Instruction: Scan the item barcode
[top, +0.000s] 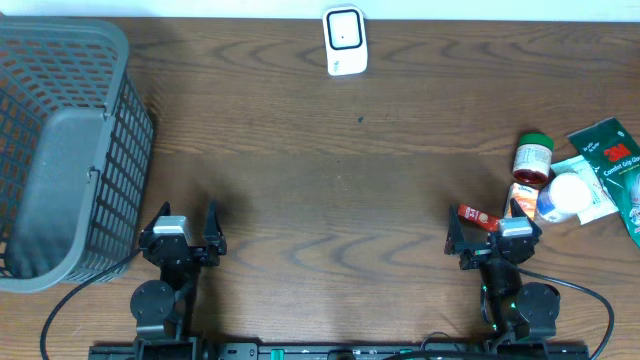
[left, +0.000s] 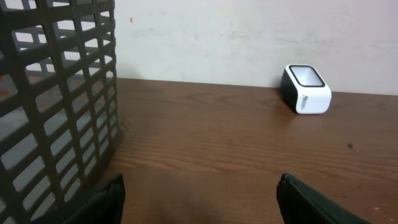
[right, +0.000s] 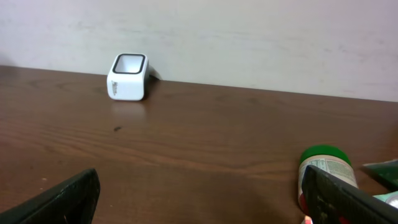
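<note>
Counter (top: 330, 180) of dark brown wood grain fills the overhead frame, one single surface. One grey plastic mesh basket (top: 60, 150) stands at the upper left, its grid wall also filling the left side of the left wrist view (left: 56, 106).

Two claws sit along the lower edge. The left claw (top: 186, 225) is at lower left, just beside the basket, its jaws spread wide with only bare counter between them (left: 199, 205). The right claw (top: 492, 238) is at lower right, jaws at their widest and gripping nothing (right: 199, 205).

Goods to be scanned lie in one cluster at the right middle of the overhead frame, all resting on the counter. I count one green packet (top: 608, 150) with a red logo, one jar (top: 533, 158) with a green lid and pale label, one white bottle (top: 562, 197) lying just beside the jar, and one small red tube (top: 478, 214) just above the right claw. The jar also shows at lower right of the right wrist view (right: 326, 165). No barcode can be made out on any of them.

One white scanner (top: 345, 40) with a dark window stands at top centre against the wall, well apart from the cluster (left: 306, 89) (right: 129, 76).
</note>
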